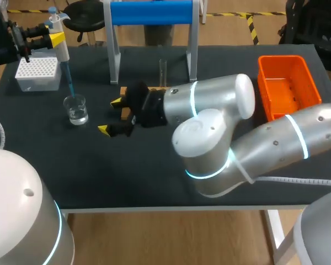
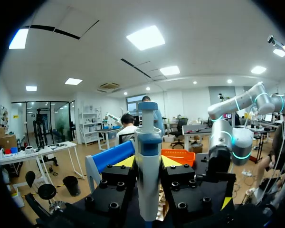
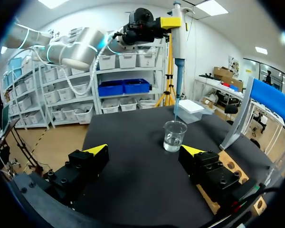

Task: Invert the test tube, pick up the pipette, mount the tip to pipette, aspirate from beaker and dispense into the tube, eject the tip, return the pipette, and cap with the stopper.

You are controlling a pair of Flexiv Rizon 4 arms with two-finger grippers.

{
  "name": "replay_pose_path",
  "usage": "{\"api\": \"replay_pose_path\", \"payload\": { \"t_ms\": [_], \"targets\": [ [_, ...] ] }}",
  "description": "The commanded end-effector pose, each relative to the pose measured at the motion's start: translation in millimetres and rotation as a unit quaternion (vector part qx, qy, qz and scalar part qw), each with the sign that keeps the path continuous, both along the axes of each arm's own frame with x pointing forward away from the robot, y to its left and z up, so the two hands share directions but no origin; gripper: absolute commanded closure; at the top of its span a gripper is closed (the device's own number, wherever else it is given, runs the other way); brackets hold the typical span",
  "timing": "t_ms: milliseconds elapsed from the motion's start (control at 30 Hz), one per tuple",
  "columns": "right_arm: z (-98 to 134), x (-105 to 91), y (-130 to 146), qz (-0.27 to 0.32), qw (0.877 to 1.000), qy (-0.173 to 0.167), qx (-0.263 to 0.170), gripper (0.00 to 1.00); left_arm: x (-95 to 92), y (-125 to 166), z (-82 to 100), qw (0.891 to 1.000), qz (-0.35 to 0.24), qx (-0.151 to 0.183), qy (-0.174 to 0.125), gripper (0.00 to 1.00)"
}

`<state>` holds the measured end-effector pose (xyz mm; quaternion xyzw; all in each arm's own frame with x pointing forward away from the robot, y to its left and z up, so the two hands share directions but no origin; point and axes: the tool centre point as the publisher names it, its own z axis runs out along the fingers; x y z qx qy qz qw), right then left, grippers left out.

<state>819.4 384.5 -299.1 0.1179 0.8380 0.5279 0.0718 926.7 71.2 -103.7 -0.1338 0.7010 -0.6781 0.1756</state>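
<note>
My left gripper (image 1: 54,37) is shut on the white and blue pipette (image 1: 59,44), holding it upright at the table's far left. Between its fingers the pipette (image 2: 148,180) stands in the middle of the left wrist view. The blue tip (image 1: 68,80) points down to the mouth of the glass beaker (image 1: 76,109), which holds clear liquid. My right gripper (image 1: 110,116) stands open just right of the beaker, low over the table. In the right wrist view the beaker (image 3: 174,135) is ahead of the open gripper (image 3: 145,150), with the pipette (image 3: 179,47) above it. A clear test tube (image 1: 163,72) stands behind.
A white tip box (image 1: 38,73) sits at the back left, behind the beaker. A wooden rack (image 1: 124,107) lies partly under my right gripper. A blue and white stand (image 1: 151,14) is at the back middle, an orange bin (image 1: 287,85) at the back right.
</note>
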Motion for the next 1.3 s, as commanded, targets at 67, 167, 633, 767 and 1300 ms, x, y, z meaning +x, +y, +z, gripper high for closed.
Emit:
{"api": "replay_pose_path", "payload": {
  "t_ms": [67,167,633,767,1300],
  "targets": [
    [-21.4,11.0,41.8,-0.054,0.998,-0.025,-0.017,0.00,-0.3,-0.4,-0.4,1.000,0.001,-0.001,-0.001,1.00],
    [-26.6,13.7,42.2,-0.065,0.997,-0.025,-0.022,0.00,-0.3,-0.4,-0.4,1.000,0.001,-0.001,-0.001,1.00],
    [-38.4,25.9,34.4,-0.100,0.994,-0.025,-0.031,0.00,-0.3,-0.4,-0.4,1.000,0.001,-0.001,-0.001,1.00],
    [-38.5,27.9,33.0,-0.108,0.993,-0.029,-0.032,0.00,-0.3,-0.4,-0.4,1.000,0.001,-0.001,-0.001,1.00],
    [-39.2,30.4,30.8,-0.122,0.991,-0.039,-0.034,0.00,-0.3,-0.4,-0.4,1.000,0.001,-0.001,-0.001,1.00]
  ]
}}
